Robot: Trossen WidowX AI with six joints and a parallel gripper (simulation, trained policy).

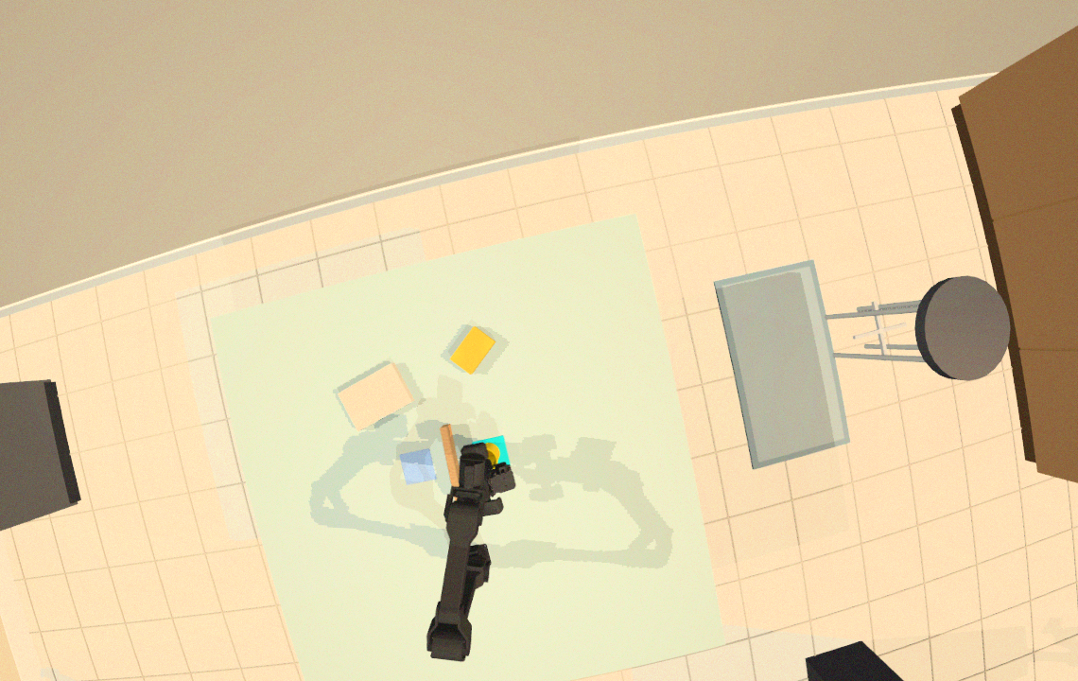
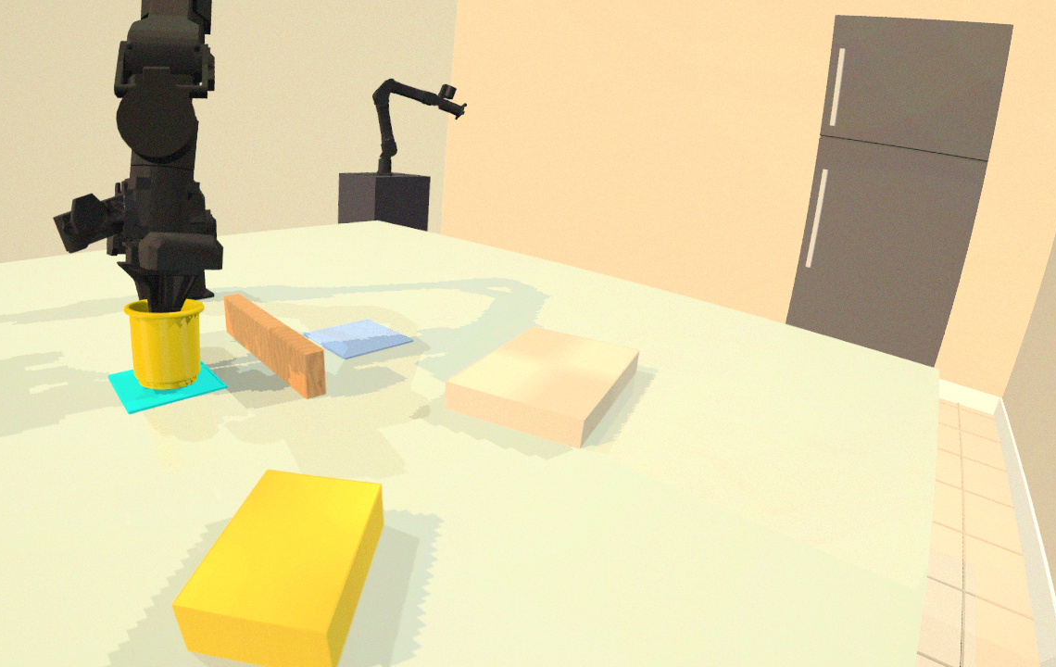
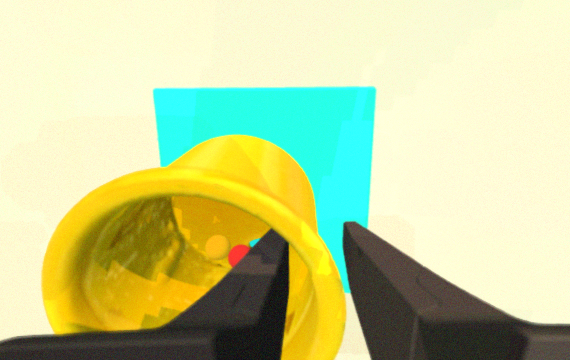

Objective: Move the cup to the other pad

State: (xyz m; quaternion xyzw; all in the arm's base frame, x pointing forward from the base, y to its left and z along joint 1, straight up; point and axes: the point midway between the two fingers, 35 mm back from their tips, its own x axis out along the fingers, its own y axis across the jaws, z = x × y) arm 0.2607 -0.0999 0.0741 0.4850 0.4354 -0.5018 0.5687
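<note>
The yellow cup (image 1: 492, 454) (image 2: 165, 352) (image 3: 240, 155) stands upright on the cyan pad (image 1: 502, 442) (image 2: 132, 399) (image 3: 265, 112). An orange marble (image 3: 217, 247) and a red marble (image 3: 238, 255) lie inside the cup, with a bit of a blue one beside them; the finger hides part of the inside. My gripper (image 2: 165, 305) (image 3: 316, 230) is parted at the cup's rim, one finger inside the cup and one outside, with a gap around the wall. The pale blue pad (image 1: 417, 467) (image 2: 361, 338) is bare, beyond the wooden bar.
The wooden bar (image 1: 449, 453) (image 2: 274, 348) stands on the table between the two pads. A peach block (image 1: 375, 395) (image 2: 544, 377) and a yellow block (image 1: 473, 349) (image 2: 282, 551) lie farther out from the arm's base.
</note>
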